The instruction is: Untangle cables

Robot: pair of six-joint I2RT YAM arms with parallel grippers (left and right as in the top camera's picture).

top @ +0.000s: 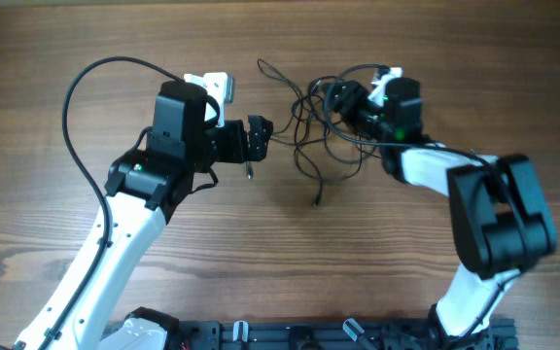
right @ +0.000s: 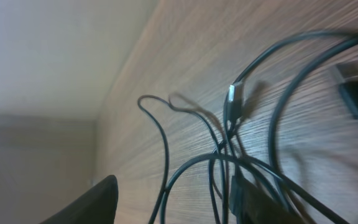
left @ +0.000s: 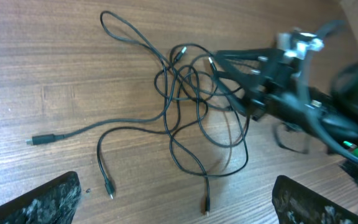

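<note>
Wood-grain counter [top: 86, 39], brown, fills every view, and a pale wall borders it in the right wrist view. Left arm [top: 115, 243]: white links and black joints, reaching in from the lower edge of the overhead view, with a thick black cable [top: 71, 107] looping above it. Right arm [top: 484, 224]: same build, bent back toward the middle of the counter. Left tool [top: 261, 138]: spread wide, its two fingers [left: 42, 199] sitting in the lower corners of its own camera view with bare counter between them; it holds nothing and stands just beside the left edge of the tangle. Right tool [top: 343, 97]: pushed into the upper right part of the tangle, wires crossing in front of it; it is partly open, not pinched on a wire, as the wrist view is blurred but shows both fingers apart [right: 86, 202]. The cables [left: 166, 115]: thin black wires lying on the counter between the two tools, knotted in overlapping loops at the middle, with one open loop running away toward the far edge and several loose tails trailing toward the left tool. Plug ends, small: one [left: 40, 139] at the end of the longest tail, two more [left: 109, 188] [left: 206, 205] on shorter tails, and another [right: 234, 99] close before the right wrist camera.
</note>
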